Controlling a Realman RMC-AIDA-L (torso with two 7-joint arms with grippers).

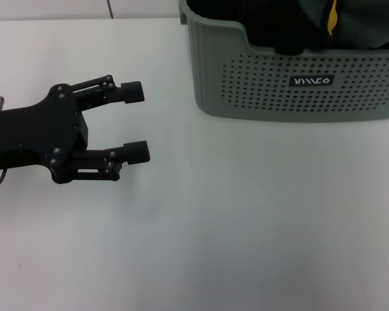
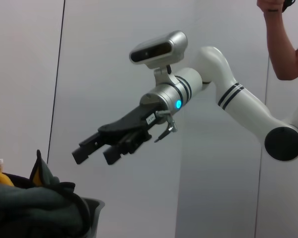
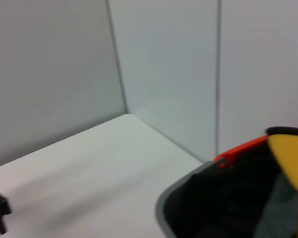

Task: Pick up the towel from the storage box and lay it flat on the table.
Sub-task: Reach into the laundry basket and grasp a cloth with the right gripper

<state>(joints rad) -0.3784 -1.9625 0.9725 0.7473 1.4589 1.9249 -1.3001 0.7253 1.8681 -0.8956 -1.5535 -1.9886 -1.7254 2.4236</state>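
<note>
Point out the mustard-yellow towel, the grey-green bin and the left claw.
Mustard-yellow towel [image 1: 332,18], head view: sliver showing in the bin.
Grey-green plastic storage bin [image 1: 259,84], head view: perforated front wall.
Left claw [image 1: 137,122], head view: between open fingertips.

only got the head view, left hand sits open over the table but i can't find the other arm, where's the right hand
observer: the right hand is raised in the air, higher than the storage box, and touches nothing.
operator: open or shut
observer: open, its two fingers stand apart in the left wrist view.
operator: i only see a sliver of yellow in the box, is there more towel showing
observer: yes, the right wrist view shows a broad yellow fold of the towel high near the box's rim, next to a grey-teal cloth.
</note>
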